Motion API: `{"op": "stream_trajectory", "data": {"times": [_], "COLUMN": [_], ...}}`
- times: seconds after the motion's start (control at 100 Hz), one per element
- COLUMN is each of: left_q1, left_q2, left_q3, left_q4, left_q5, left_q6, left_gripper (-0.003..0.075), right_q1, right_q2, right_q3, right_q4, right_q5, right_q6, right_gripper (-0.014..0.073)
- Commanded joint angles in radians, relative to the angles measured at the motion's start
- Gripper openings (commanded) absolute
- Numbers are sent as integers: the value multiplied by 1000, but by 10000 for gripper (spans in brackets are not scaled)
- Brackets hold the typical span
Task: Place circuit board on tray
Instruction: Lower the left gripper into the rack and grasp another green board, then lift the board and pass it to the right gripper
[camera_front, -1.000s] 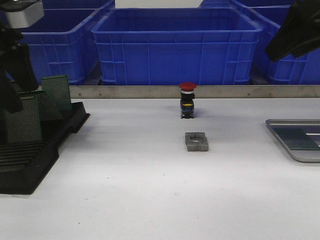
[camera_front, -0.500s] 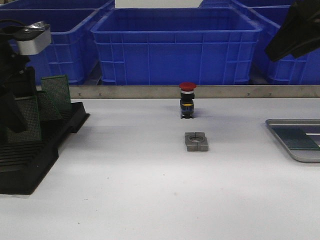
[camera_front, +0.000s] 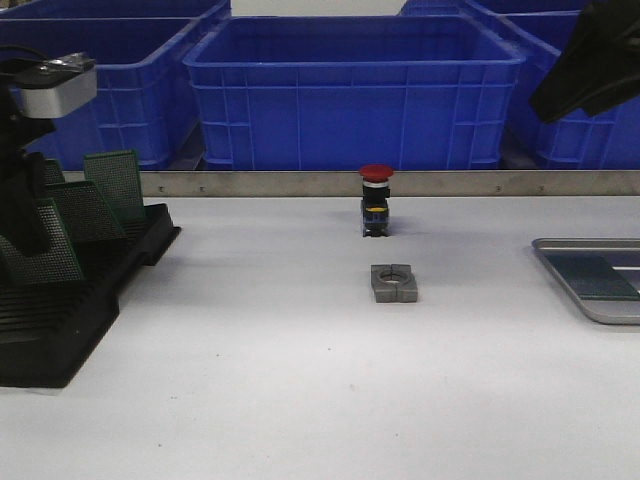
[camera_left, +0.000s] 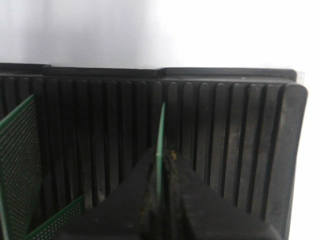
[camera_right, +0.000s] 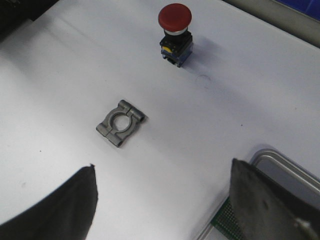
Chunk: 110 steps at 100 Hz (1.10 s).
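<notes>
My left gripper (camera_left: 162, 159) is shut on the edge of a green circuit board (camera_left: 160, 131), seen edge-on over the slots of the black rack (camera_left: 235, 135). In the front view this gripper (camera_front: 26, 232) holds the board (camera_front: 45, 258) tilted over the rack (camera_front: 70, 320) at the far left. The silver-grey tray (camera_front: 600, 310) lies at the right edge with another green board (camera_front: 590, 276) on it. My right gripper (camera_right: 162, 172) is open and empty, high above the table beside the tray (camera_right: 272, 157); in the front view it (camera_front: 592, 62) is at the top right.
Three more boards (camera_front: 112, 182) stand in the rack's far slots. A red-capped push button (camera_front: 375, 200) and a grey metal clamp (camera_front: 393, 283) sit mid-table. Blue bins (camera_front: 350, 90) line the back behind a metal rail.
My left wrist has come down and shifted slightly, and the gripper has now closed on the board. The right arm has not moved.
</notes>
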Motion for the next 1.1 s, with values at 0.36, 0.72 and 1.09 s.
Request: {"op": "stream_trajectory", "data": {"times": [0.36, 0.72, 1.09], "left_q1": [-80, -227, -302], "left_q2": [-55, -55, -55], "left_q3": [-255, -274, -274], "left_q4": [-152, -436, -667], "left_q5": [214, 214, 215], "left_q6": [-4, -4, -4], "left_gripper": [-20, -20, -20], "right_q1": [27, 241, 358], "right_q2": [-47, -47, -33], "right_q3": [-25, -25, -25], "right_q4": [82, 182, 302], "right_q5": [100, 70, -30], "right_q6": [-89, -386, -421], "right_gripper": [567, 557, 557]}}
